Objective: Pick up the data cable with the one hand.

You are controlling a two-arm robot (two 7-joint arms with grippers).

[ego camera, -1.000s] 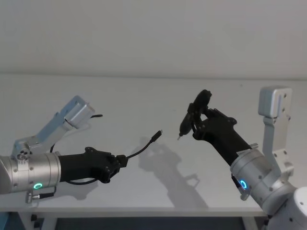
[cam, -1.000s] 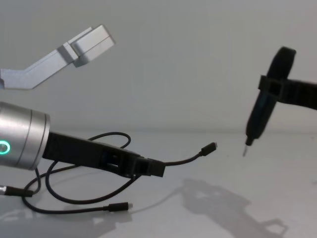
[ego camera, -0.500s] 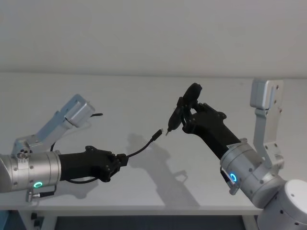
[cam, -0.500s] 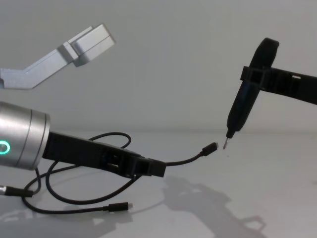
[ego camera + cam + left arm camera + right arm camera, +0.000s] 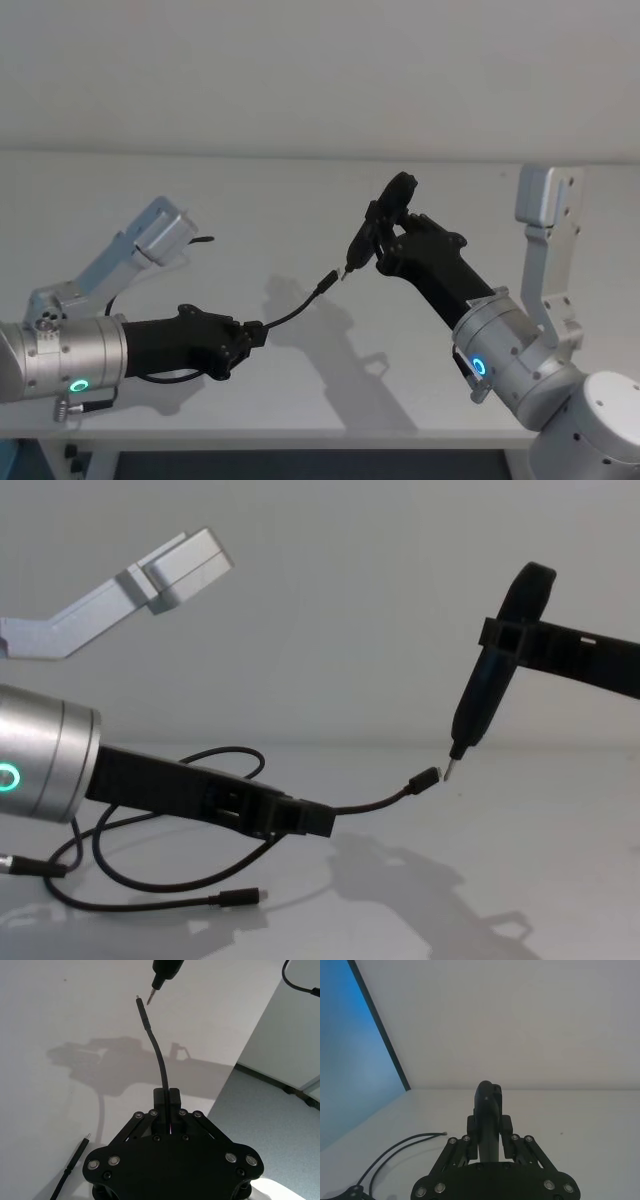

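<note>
My left gripper (image 5: 254, 336) hovers low over the white table, shut on the data cable (image 5: 296, 308) a short way behind one plug. That cable end arches up and forward to its plug (image 5: 424, 778). In the left wrist view the fingers (image 5: 173, 1096) clamp the cable (image 5: 157, 1055). The rest of the cable (image 5: 150, 880) lies in loose loops on the table, its other plug (image 5: 235, 898) flat near the front. My right gripper (image 5: 392, 242) is shut on a black pen-like tool (image 5: 488, 702). The tool's tip sits right beside the raised plug.
The white table (image 5: 300, 200) runs back to a plain wall. Silver camera brackets stand above the left arm (image 5: 150, 240) and the right arm (image 5: 545, 230). A blue panel (image 5: 350, 1050) stands at one side in the right wrist view.
My right arm swung left and slightly up, bringing the tool's tip from well right of the raised plug to right beside it. My left gripper and the cable stayed still.
</note>
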